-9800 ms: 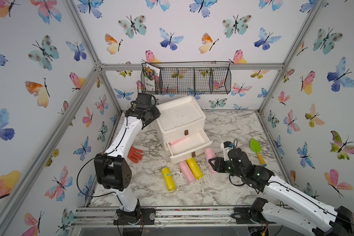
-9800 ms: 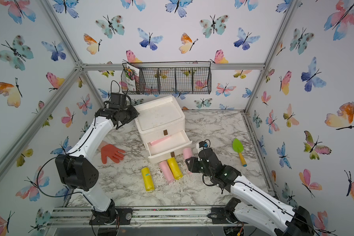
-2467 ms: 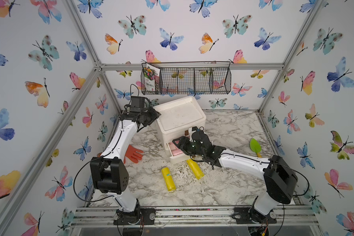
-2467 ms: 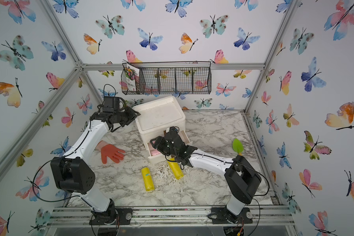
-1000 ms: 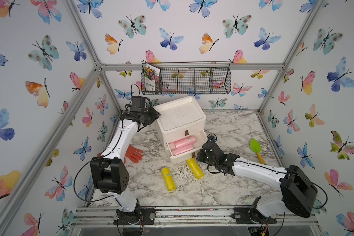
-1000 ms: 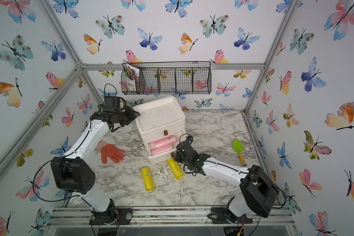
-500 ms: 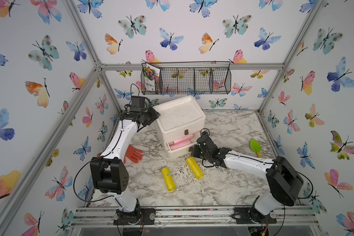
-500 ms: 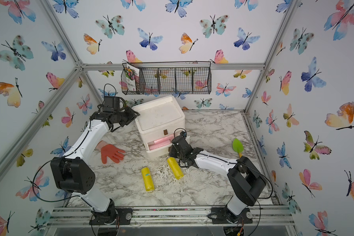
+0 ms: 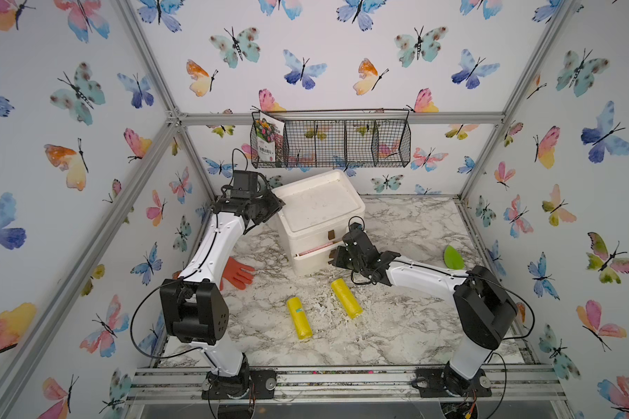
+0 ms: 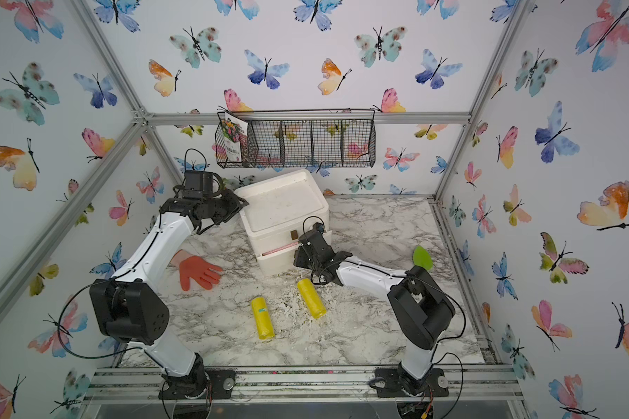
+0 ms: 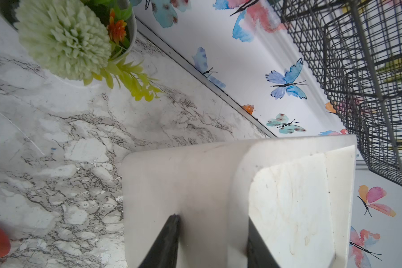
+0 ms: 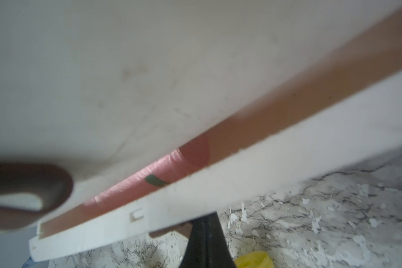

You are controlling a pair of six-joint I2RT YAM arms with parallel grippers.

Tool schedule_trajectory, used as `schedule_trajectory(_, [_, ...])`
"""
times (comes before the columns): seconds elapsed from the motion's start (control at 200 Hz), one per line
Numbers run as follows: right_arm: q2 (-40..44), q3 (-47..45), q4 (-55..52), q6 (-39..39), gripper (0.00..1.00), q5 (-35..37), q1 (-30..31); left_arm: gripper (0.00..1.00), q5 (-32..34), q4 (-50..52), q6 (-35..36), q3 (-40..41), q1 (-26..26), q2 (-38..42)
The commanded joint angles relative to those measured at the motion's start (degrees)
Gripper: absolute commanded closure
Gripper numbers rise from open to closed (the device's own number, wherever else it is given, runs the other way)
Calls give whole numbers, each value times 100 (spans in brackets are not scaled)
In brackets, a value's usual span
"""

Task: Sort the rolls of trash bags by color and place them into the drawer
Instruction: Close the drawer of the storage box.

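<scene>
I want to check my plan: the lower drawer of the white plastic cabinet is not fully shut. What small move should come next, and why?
Probably push the lower drawer in the last bit with the shut right gripper: a slit shows the pink plastic rolls, and the left gripper braces the white plastic cabinet.

Yellow roll w/ teal label (image 9: pixel 299 318) lying flat on tabletop (image 9: pixel 396 326), plain yellow roll (image 9: pixel 346 298) near it, angled, closer to drawer (image 9: pixel 311 258), drawer almost shut, pink roll (image 12: pixel 149 176) lengthwise inside.
</scene>
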State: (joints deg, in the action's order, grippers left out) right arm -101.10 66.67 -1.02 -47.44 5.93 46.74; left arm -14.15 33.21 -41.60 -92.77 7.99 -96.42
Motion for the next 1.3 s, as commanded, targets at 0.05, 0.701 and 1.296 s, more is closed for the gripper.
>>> schedule_trajectory(0.05, [-163, 254, 444, 276, 98, -151, -162, 63, -32, 760, -22, 225, 49, 15])
schedule_trajectory(0.701, [836, -1729, 1341, -66, 53, -919, -631, 56, 161, 1270, -103, -501, 47, -116])
schedule_trajectory(1.296, [103, -1989, 2339, -894, 35, -1896, -754, 98, 393, 1590, -17, -1538, 45, -100])
